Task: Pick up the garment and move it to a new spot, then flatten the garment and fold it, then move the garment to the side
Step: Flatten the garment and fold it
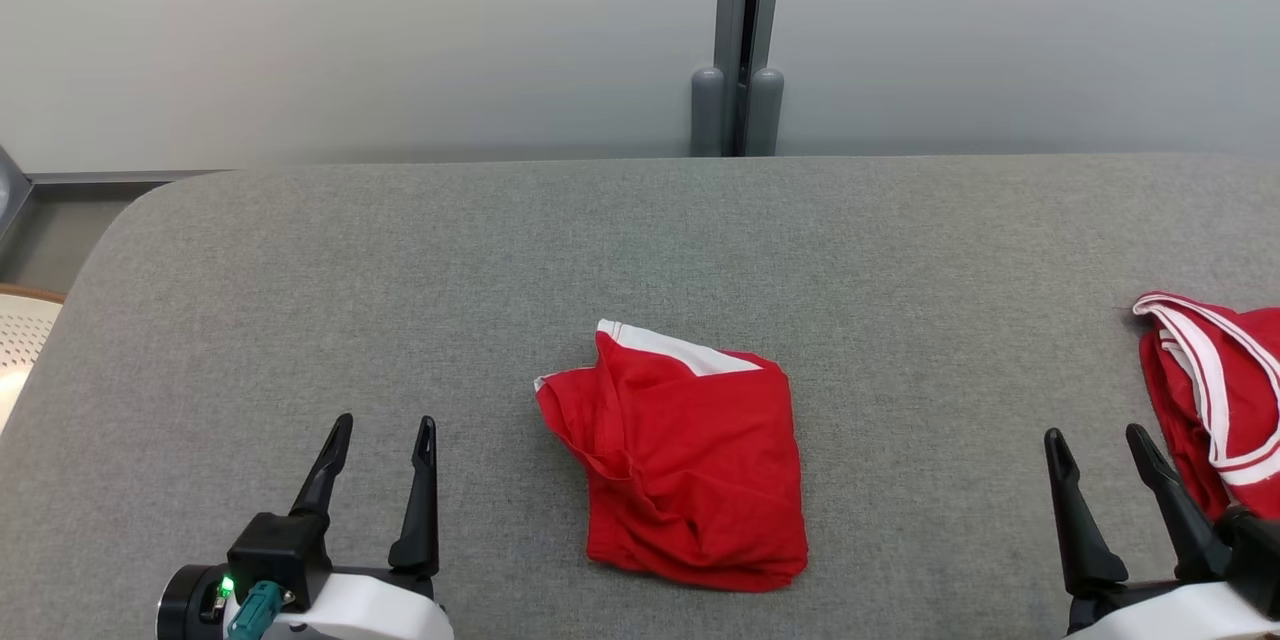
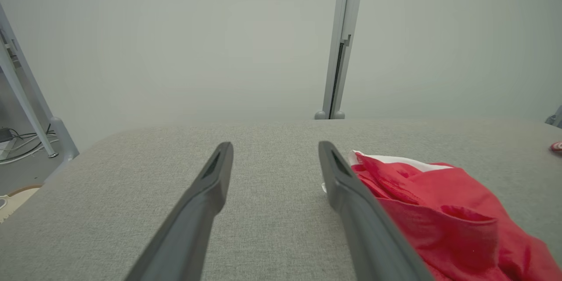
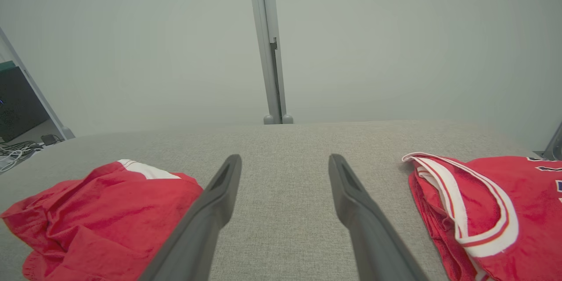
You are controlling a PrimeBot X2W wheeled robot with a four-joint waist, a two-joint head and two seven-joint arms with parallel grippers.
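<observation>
A red garment (image 1: pixel 690 460) with a white band along its far edge lies bunched in a rough rectangle at the middle of the grey fabric-covered surface (image 1: pixel 300 320). My left gripper (image 1: pixel 386 420) stands open to its left, apart from the cloth, with nothing between its fingers. The left wrist view has the left gripper (image 2: pixel 275 145) over bare fabric and the garment (image 2: pixel 452 210) just right of its right finger. My right gripper (image 1: pixel 1095 432) stands open at the lower right. In the right wrist view the right gripper (image 3: pixel 285 157) is empty, with the garment (image 3: pixel 101 210) to its left.
A second red garment, a jersey with white trim (image 1: pixel 1215 390), lies at the surface's right edge, close beside my right gripper; the right wrist view puts this jersey (image 3: pixel 483 206) right of the fingers. A grey wall with an upright post (image 1: pixel 740 40) stands behind. The surface's rounded corner is at far left.
</observation>
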